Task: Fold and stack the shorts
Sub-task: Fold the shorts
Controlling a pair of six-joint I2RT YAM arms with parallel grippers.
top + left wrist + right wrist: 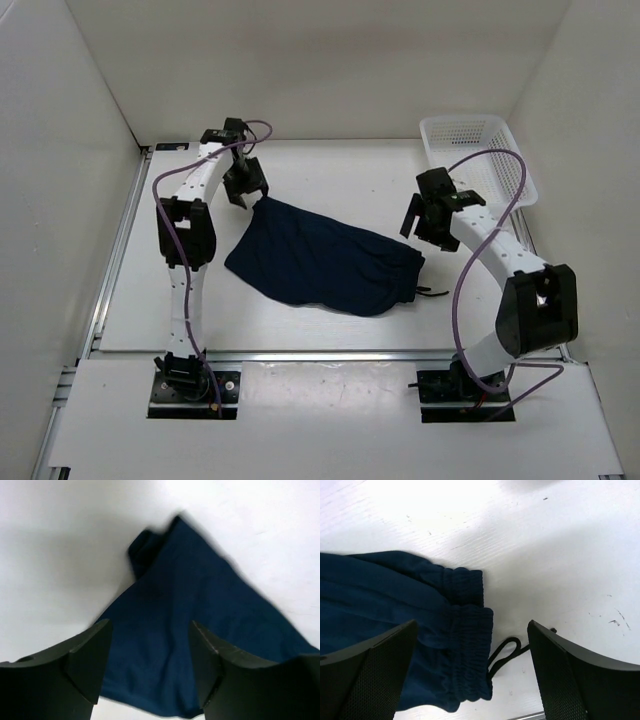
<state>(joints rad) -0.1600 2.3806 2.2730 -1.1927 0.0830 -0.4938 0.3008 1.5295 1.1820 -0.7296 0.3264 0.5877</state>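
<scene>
"While both arms hover over the cloth, which step is this?"

"Between folds, I judge. At ten o'clock of the shorts [325, 260], the left gripper [249, 197] holds its jaws apart above a corner, clamping nothing. The shorts lie at the middle of the worktop [330, 170], roughly doubled and not yet neat."

"And at three o'clock?"

"The right gripper [425, 225] hovers with its jaws wide apart over the waistband [467, 630], and the drawstring [502, 655] trails onto the worktop. Next, each likely has to drop, pinch an edge and carry it across."

"Stacking?"

"Probably the white basket [480, 150], at one o'clock."

"Any brand or writing?"

"None that I can read."
</scene>
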